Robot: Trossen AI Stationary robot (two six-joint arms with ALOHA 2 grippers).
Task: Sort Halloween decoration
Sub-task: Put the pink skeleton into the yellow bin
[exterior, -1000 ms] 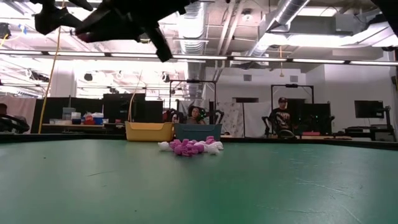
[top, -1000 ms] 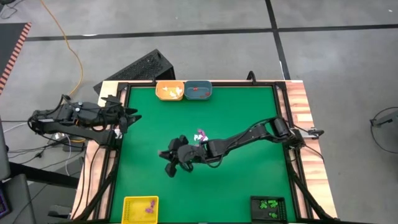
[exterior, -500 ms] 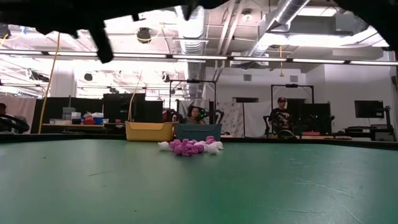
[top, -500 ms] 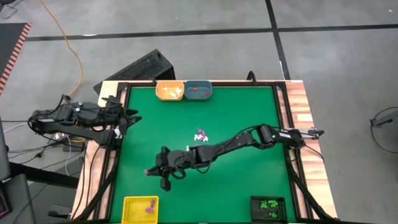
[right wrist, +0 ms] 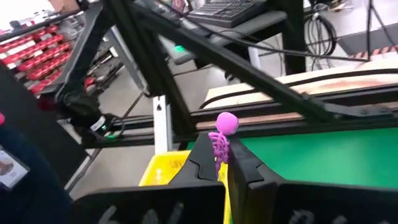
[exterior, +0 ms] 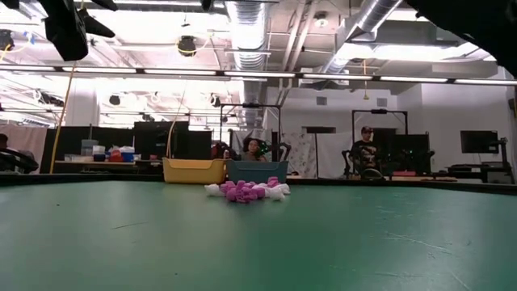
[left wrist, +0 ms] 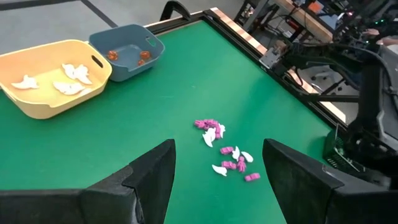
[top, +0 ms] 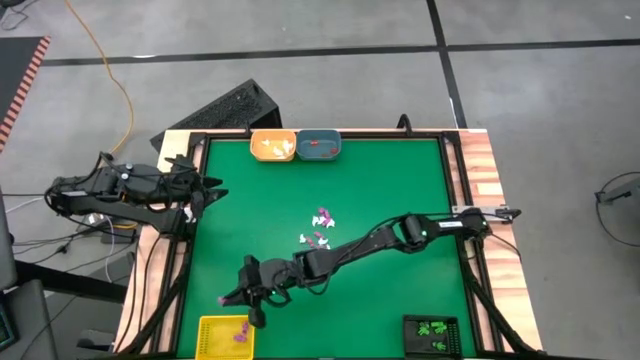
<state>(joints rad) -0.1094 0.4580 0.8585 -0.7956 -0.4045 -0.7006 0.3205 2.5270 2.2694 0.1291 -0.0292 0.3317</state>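
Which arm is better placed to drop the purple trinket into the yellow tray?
Right: its gripper is shut on the purple trinket beside the yellow tray. The left gripper waits at the table's edge.

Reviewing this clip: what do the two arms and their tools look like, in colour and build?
Both arms are black and slim, built of jointed segments. The right arm carries a small green light near a joint. The left arm is plain black along its links. The left tool has two broad, matte black fingers; the right tool has narrow black fingers. Black cables run beside the left arm's base.

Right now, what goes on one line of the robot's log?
right tool: shut on purple trinket, near yellow tray | left tool: open, waiting at table's left edge | pile: purple, white left mid-table
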